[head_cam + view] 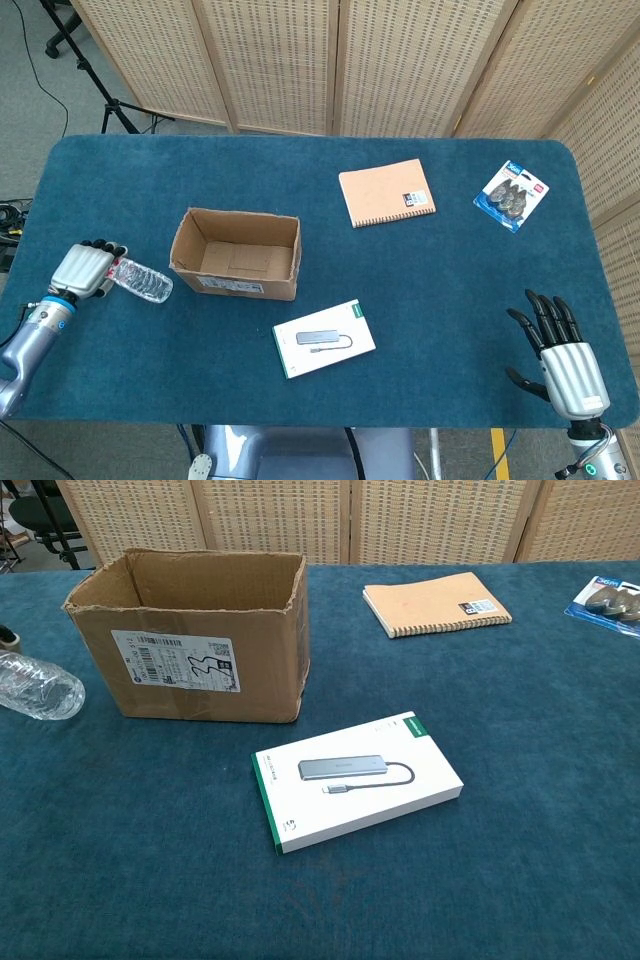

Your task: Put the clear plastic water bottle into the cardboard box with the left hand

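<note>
Right hand (565, 360) sits at the near right corner of the desk (450, 300), fingers (545, 318) spread wide, holding nothing; parked well away from everything, likely because the task is for the other arm. Near centre lies the white USB hub box (357, 780), flat, lid picture up, just in front of the cardboard box and apart from it.

Left hand (85, 270) is at the near left edge, fingers curled around the cap end of the clear plastic water bottle (142, 282). The bottle lies on its side, base pointing toward the cardboard box (237, 254), near its left wall but not touching. Whether the bottle is lifted or resting on the desk is hard to tell; the chest view cuts off the hand. Judgement: grasp stage, transport not started; the bottle needs raising over the box rim, and a cap-end hold on a slick bottle could slip or swing.

The cardboard box stands open-topped, flaps down inside, nothing visible in it, ready to receive. Further back, a kraft spiral notebook (386, 192) lies flat, and a blister pack (512, 195) sits toward the far right corner.
</note>
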`<state>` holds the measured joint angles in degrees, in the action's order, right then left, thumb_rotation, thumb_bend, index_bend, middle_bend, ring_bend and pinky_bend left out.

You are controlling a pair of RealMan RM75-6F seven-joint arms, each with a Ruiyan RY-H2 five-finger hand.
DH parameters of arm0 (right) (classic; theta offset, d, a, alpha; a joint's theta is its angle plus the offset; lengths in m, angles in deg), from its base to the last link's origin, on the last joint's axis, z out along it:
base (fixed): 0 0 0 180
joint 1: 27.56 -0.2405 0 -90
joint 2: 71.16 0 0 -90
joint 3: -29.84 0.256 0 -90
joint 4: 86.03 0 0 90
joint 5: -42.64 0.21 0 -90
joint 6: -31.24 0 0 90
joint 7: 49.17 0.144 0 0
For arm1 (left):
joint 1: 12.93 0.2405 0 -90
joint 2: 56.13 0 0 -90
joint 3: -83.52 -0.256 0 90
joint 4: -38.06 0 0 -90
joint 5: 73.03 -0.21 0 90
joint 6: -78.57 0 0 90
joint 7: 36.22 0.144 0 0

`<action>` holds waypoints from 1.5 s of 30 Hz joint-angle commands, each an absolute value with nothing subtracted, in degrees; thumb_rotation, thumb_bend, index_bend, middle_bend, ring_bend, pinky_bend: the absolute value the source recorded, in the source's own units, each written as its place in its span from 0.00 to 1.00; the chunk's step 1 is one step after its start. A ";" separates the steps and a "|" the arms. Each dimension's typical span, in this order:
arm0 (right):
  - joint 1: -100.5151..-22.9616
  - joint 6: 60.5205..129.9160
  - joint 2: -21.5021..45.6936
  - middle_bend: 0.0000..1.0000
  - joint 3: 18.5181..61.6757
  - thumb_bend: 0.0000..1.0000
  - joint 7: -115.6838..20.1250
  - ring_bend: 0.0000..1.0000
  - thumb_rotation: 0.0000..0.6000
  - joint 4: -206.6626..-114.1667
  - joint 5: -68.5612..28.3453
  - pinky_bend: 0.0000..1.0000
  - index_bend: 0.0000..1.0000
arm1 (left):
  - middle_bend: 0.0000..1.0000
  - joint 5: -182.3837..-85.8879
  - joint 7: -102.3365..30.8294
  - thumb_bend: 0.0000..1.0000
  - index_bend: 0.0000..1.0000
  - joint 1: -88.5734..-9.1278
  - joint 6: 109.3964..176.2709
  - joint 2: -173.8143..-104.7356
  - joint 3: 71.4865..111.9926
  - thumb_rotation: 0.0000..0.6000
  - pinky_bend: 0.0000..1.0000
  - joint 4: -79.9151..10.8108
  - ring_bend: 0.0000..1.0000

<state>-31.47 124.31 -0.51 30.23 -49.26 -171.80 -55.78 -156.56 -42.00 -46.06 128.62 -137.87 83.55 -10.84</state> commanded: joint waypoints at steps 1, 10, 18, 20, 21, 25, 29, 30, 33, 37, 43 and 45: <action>-31.46 124.31 -0.50 0.00 30.28 0.10 -49.18 0.00 1.00 -171.76 -55.69 0.00 0.18 | 0.51 -156.10 -42.48 0.63 0.76 -46.25 129.81 -136.54 84.57 1.00 0.38 -12.66 0.32; -31.47 124.29 -0.37 0.00 30.30 0.10 -49.10 0.00 1.00 -171.62 -55.60 0.00 0.18 | 0.51 -155.85 -43.02 0.63 0.77 -47.17 131.88 -129.25 86.57 1.00 0.38 -22.46 0.32; -31.40 124.68 -0.29 0.00 30.25 0.10 -49.02 0.00 1.00 -171.63 -55.96 0.00 0.18 | 0.52 -155.23 -40.82 0.63 0.78 -48.21 132.12 -121.47 88.07 1.00 0.39 -29.65 0.34; -31.42 124.69 -0.26 0.00 30.26 0.10 -49.00 0.00 1.00 -171.62 -55.98 0.00 0.18 | 0.53 -154.94 -41.07 0.63 0.78 -48.24 132.59 -120.31 88.57 1.00 0.39 -30.81 0.34; -31.42 124.68 -0.24 0.00 30.25 0.10 -49.00 0.00 1.00 -171.61 -56.00 0.00 0.18 | 0.53 -154.81 -41.35 0.63 0.78 -48.23 132.68 -120.00 88.72 1.00 0.39 -31.22 0.34; -31.45 124.59 -0.16 0.00 30.20 0.10 -49.10 0.00 1.00 -171.57 -56.04 0.00 0.18 | 0.53 -154.15 -41.90 0.63 0.78 -48.49 132.62 -118.85 89.39 1.00 0.39 -33.45 0.34; -31.45 124.64 -0.13 0.00 30.22 0.10 -48.88 0.00 1.00 -171.55 -56.01 0.00 0.18 | 0.53 -152.28 -41.76 0.63 0.78 -48.08 134.74 -120.42 90.98 1.00 0.39 -35.01 0.34; -31.48 124.57 -0.14 0.00 30.23 0.10 -48.78 0.00 1.00 -171.50 -55.95 0.00 0.18 | 0.53 -151.28 -42.01 0.64 0.78 -47.90 135.57 -121.36 91.76 1.00 0.39 -35.52 0.34; -31.53 124.51 -0.14 0.00 30.30 0.10 -48.58 0.00 1.00 -171.39 -55.85 0.00 0.18 | 0.53 -149.62 -41.63 0.64 0.78 -47.69 137.81 -123.70 93.37 1.00 0.39 -36.18 0.34; -31.54 124.60 -0.12 0.00 30.46 0.10 -48.18 0.00 1.00 -171.18 -55.62 0.00 0.18 | 0.53 -147.93 -40.52 0.64 0.78 -47.79 141.04 -127.06 95.57 1.00 0.39 -37.34 0.34; -31.63 124.52 -0.13 0.00 30.51 0.10 -47.50 0.00 1.00 -170.95 -55.49 0.00 0.18 | 0.53 -145.69 -38.28 0.64 0.78 -49.31 141.24 -129.74 97.61 1.00 0.39 -39.98 0.34; -31.66 124.50 -0.15 0.00 30.56 0.10 -47.30 0.00 1.00 -170.88 -55.41 0.00 0.18 | 0.53 -145.19 -37.54 0.64 0.78 -49.93 141.37 -130.68 98.25 1.00 0.39 -40.74 0.34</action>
